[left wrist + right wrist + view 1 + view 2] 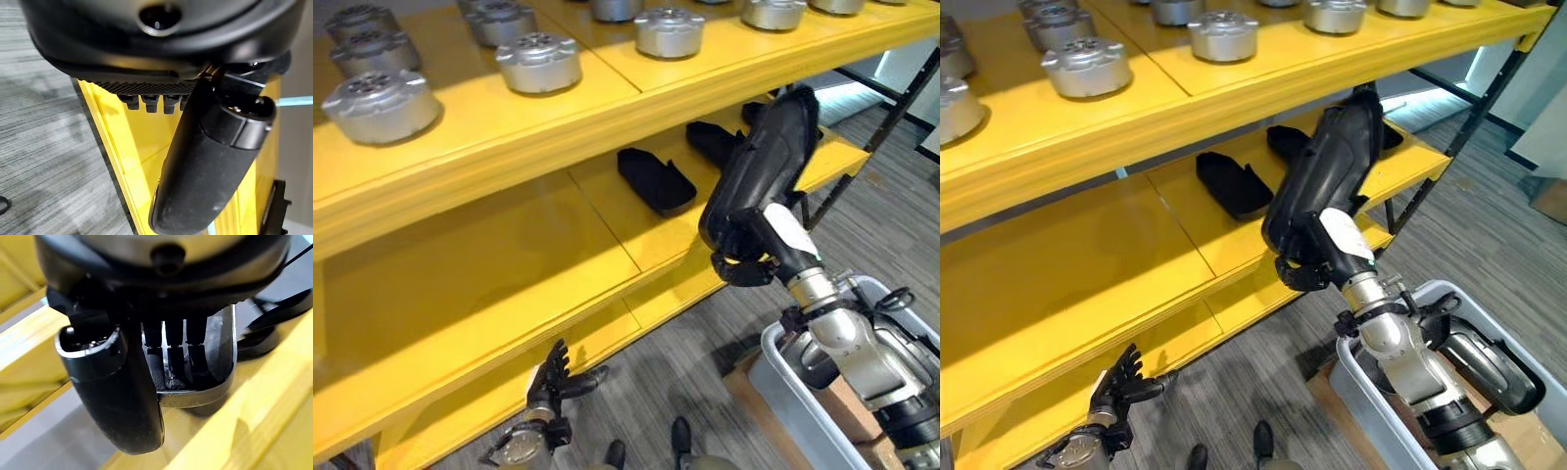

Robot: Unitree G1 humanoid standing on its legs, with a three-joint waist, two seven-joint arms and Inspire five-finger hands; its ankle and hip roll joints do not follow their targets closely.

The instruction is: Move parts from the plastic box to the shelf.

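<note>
Right hand (pixel 1317 257) has fingers curled round a long black molded part (pixel 1327 176), held tilted toward the middle shelf (pixel 1185 255) beside the black parts (pixel 1231 184) there, probably to lay it alongside. Left hand (pixel 558 377) hangs low, fingers spread, holding nothing. Grey plastic box (pixel 1371 411) sits lower right.

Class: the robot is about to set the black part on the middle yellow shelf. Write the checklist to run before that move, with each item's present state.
1. Long black plastic part gripped by the right hand: ok.
2. Part above the middle yellow shelf: not yet.
3. Bare shelf space beside the black parts already laid there: ok.
4. Left hand open, low by the bottom shelf, away from the part: ok.
5. Firmness of grip: cannot tell.
</note>
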